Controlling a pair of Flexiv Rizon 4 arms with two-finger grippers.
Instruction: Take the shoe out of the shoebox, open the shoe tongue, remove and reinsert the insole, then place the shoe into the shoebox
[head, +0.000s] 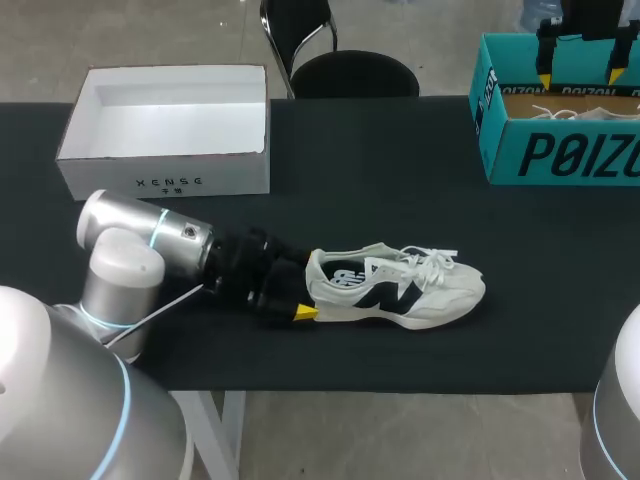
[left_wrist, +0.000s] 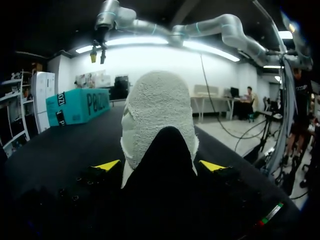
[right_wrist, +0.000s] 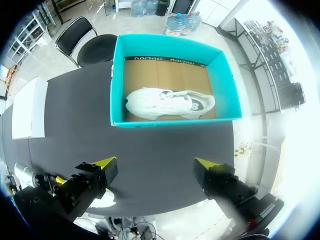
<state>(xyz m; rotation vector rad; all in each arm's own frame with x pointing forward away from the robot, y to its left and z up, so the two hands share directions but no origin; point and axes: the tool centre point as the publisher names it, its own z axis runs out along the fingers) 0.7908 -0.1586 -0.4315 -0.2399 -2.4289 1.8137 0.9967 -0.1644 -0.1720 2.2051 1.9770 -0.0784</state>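
Clutter on the black table (head: 400, 180) is little from the head view: an open white box (head: 165, 175) at the far left and the teal shoebox (head: 560, 150) at the far right, with the right gripper (head: 580, 75) hanging over it, fingers spread wide with nothing between them. The white sneaker (head: 400, 290) lies on its sole near the middle of the near edge, toe to the right, heel right at the left gripper (head: 300, 305) - nothing stands between them. From the left wrist, the sneaker's (left_wrist: 160, 110) heel rises just ahead of the left gripper (left_wrist: 160, 165); whether it is clamped or merely flanked, I cannot tell. The shoebox (left_wrist: 80, 105) sits well off to the far left, the right gripper (left_wrist: 97, 52) above it. From the right wrist, the open right gripper (right_wrist: 155, 164) looks down on the shoebox (right_wrist: 172, 46) - a second sneaker (right_wrist: 170, 104) lies on its side inside; the white box (right_wrist: 27, 107) is well apart.
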